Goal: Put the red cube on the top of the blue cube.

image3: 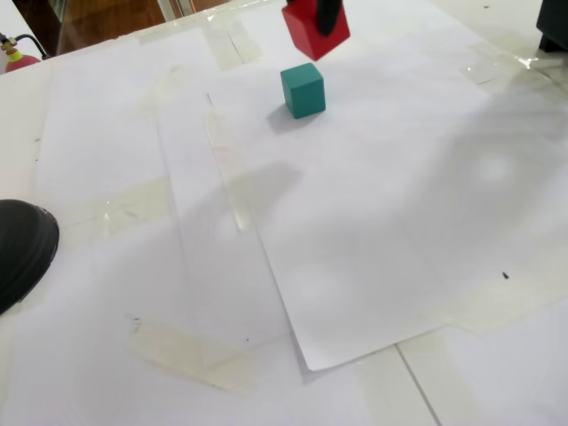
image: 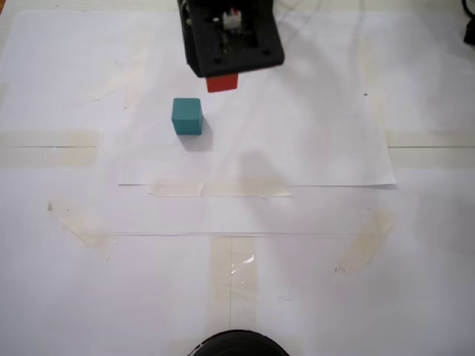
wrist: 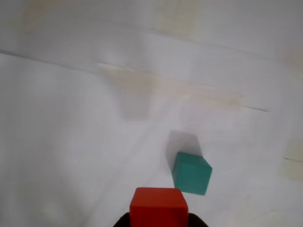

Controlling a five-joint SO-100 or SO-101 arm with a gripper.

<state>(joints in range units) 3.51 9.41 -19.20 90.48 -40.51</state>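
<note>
The red cube point(image: 223, 82) is held in the air in my shut gripper point(image: 225, 73), lifted off the paper. It fills the bottom middle of the wrist view point(wrist: 158, 205), with dark fingertips point(wrist: 124, 220) on either side. The blue cube point(image: 187, 116) is teal and sits on the white paper, lower and to the left of the red cube in this fixed view. In the wrist view the blue cube point(wrist: 191, 173) lies just beyond and right of the red cube. In another fixed view the red cube point(image3: 308, 34) hovers above and slightly behind the blue cube point(image3: 303, 90).
White paper sheets point(image: 297, 148) are taped to the table with beige tape strips point(image: 219, 189). A black round object point(image: 237, 345) sits at the near edge, also visible in another fixed view point(image3: 22, 248). A dark object point(image: 470, 30) is at the far right.
</note>
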